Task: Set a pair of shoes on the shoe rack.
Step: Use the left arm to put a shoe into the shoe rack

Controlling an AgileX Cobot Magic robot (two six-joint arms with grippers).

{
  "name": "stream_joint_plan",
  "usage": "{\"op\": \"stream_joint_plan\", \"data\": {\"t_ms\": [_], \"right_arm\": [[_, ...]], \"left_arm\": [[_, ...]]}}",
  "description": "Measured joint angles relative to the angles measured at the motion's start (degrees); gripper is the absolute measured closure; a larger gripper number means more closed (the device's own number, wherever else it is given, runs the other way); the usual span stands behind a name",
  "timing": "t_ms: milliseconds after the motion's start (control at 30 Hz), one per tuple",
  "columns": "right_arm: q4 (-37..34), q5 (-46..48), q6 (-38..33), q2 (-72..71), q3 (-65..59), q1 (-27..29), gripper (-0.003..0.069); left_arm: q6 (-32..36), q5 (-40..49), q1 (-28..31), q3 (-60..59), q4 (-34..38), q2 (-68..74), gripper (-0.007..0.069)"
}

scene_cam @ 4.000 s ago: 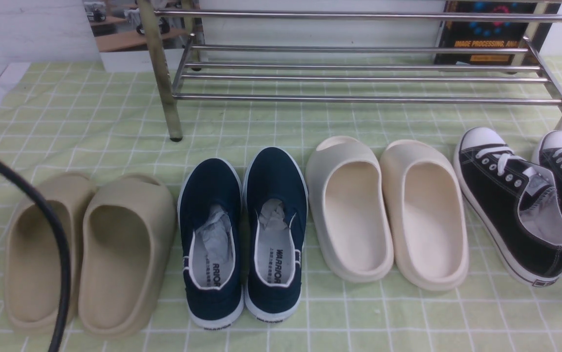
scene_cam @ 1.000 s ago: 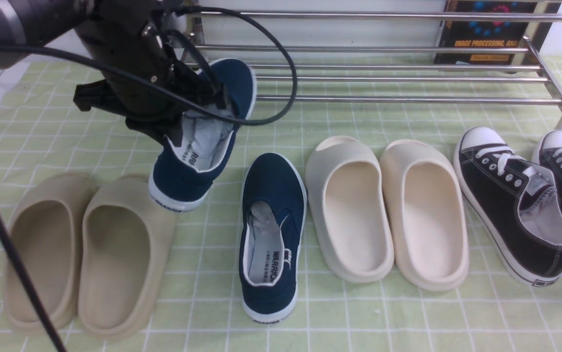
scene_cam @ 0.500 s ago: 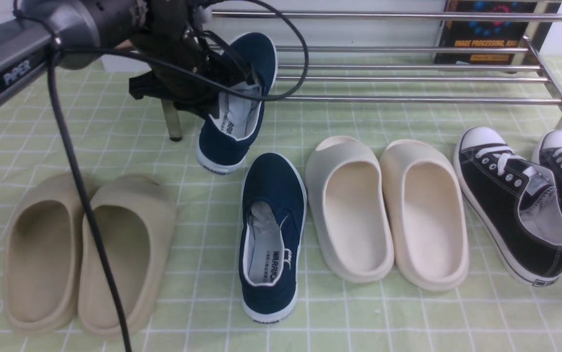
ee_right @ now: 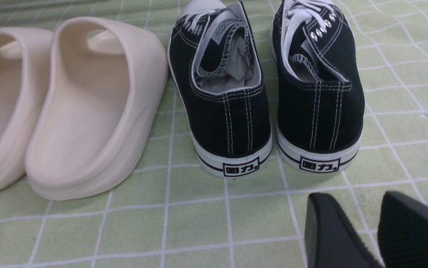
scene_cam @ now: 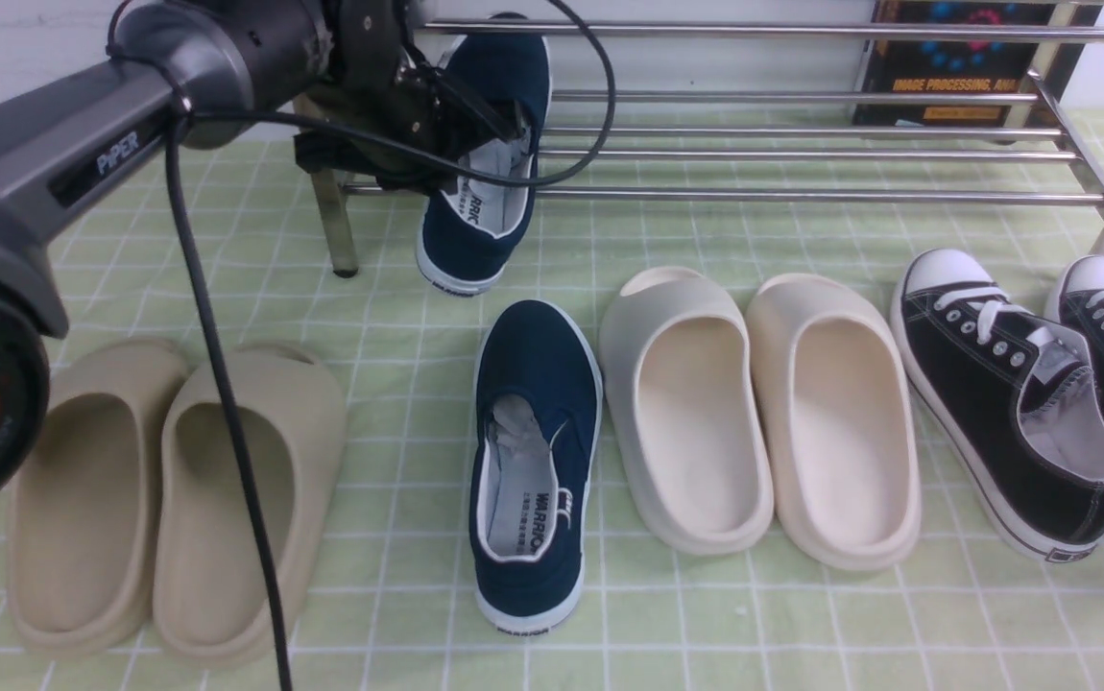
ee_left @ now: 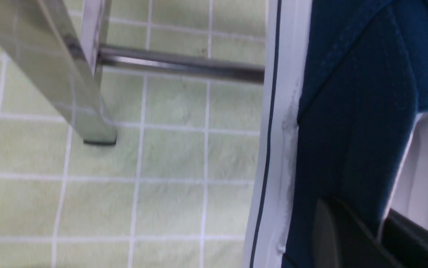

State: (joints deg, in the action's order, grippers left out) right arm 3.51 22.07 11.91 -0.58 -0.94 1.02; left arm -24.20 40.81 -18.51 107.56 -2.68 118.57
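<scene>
My left gripper (scene_cam: 442, 130) is shut on the side wall of one navy-blue slip-on shoe (scene_cam: 480, 216) and holds it tilted, toe up over the shoe rack's (scene_cam: 802, 197) left end. Its heel hangs in front of the front bar. In the left wrist view one finger (ee_left: 333, 230) presses the navy canvas (ee_left: 348, 111) from outside; the other is inside on the white lining. The second navy shoe (scene_cam: 533, 461) lies on the green checked cloth, toe toward the rack. My right gripper (ee_right: 363, 227) is slightly open and empty, low over the cloth, and is not in the front view.
Beige slides (scene_cam: 168, 499) lie front left, cream slides (scene_cam: 763, 413) right of the navy shoe, and black lace-up sneakers (scene_cam: 1013, 403) far right, just ahead of my right gripper (ee_right: 229, 93). The rack's silver leg (ee_left: 61, 74) stands beside the held shoe. A black cable (scene_cam: 226, 432) hangs over the beige slides.
Both navy shoes first lay side by side on the cloth. My left gripper has since lifted the left one and carried it up, right and farther back to the rack's left end.
</scene>
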Motion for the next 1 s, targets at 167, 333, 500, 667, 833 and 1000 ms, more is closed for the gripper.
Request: {"op": "stream_joint_plan", "data": {"t_ms": [167, 333, 500, 667, 833, 1000], "right_arm": [[0.0, 0.0, 0.0, 0.0, 0.0, 0.0, 0.0419], [0.0, 0.0, 0.0, 0.0, 0.0, 0.0, 0.0419], [0.0, 0.0, 0.0, 0.0, 0.0, 0.0, 0.0419], [0.0, 0.0, 0.0, 0.0, 0.0, 0.0, 0.0419], [0.0, 0.0, 0.0, 0.0, 0.0, 0.0, 0.0419], [0.0, 0.0, 0.0, 0.0, 0.0, 0.0, 0.0419]], "left_arm": [[-1.84, -2.65, 0.0, 0.48, -2.12, 0.0, 0.0592], [-3.04, -4.86, 0.0, 0.48, -3.74, 0.19, 0.0592], [-3.24, -6.06, 0.0, 0.48, -3.87, 1.55, 0.0592], [-3.58, -6.03, 0.0, 0.53, -3.87, 3.34, 0.0592], [-4.26, -6.48, 0.0, 0.53, -4.08, 3.67, 0.0592], [-4.26, -7.8, 0.0, 0.53, -4.15, 3.67, 0.0583]]}}
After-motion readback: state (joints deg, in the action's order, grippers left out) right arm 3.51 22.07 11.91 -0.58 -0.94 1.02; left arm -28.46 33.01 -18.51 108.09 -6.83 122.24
